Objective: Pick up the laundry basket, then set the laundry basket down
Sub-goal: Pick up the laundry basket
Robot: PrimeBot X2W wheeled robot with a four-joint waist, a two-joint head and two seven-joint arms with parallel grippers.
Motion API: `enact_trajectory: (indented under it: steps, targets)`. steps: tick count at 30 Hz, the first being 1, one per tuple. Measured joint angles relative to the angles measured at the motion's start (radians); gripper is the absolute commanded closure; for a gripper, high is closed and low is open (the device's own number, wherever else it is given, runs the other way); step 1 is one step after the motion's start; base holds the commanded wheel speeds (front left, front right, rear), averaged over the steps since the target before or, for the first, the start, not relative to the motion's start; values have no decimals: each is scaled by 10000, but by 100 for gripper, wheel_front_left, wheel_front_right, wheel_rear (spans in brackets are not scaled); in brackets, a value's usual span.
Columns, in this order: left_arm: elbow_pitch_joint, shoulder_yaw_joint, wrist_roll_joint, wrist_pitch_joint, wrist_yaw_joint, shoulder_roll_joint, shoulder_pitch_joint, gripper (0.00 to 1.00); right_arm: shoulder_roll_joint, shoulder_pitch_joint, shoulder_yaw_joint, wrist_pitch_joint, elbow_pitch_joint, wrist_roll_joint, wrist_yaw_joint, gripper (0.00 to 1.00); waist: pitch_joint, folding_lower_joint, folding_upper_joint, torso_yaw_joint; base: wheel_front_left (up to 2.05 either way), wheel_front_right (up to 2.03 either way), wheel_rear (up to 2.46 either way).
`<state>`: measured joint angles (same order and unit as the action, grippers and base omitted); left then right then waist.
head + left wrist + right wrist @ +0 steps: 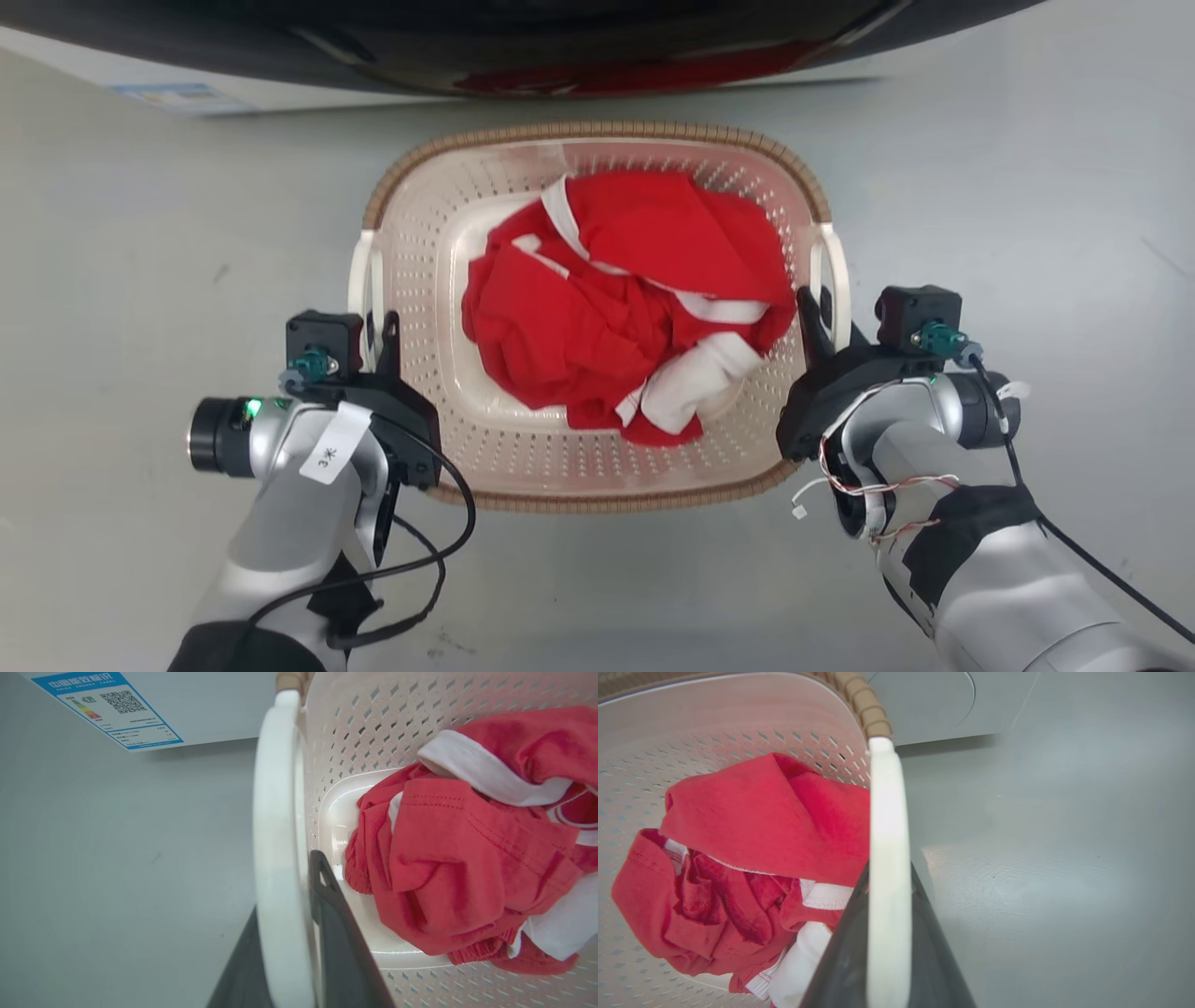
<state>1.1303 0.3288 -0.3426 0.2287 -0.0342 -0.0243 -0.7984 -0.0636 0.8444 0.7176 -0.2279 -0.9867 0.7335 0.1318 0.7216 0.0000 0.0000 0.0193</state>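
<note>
Grey floor point(140, 280) throughout. Nearest you, left gripper point(378, 331) and right gripper point(814, 313) are each closed on a side handle point(358, 271) of the laundry basket point(597, 129), centred between them, long axis left-right. Raise both evenly; washing machine point(597, 37) stands just beyond.

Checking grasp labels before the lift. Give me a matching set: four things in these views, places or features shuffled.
1. cream-white perforated plastic laundry basket
2. crumpled red-and-white garment
3. left gripper
4. right gripper

A. fingers either side of the right white handle
B. has a brown woven-look rim
C. lying in the basket
D. fingers either side of the left white handle

Pairs: 1-B, 2-C, 3-D, 4-A
</note>
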Motion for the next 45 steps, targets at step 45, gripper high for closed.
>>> enact_trajectory:
  steps: [45]
  targets:
    - [-169, 3344, -2968, -2663, -453, -155, 3571, 100, 6, -3164, 2462, 2667, -769, 2385, 2, 100, -6472, -1, -2, -10, 0, 0, 0]
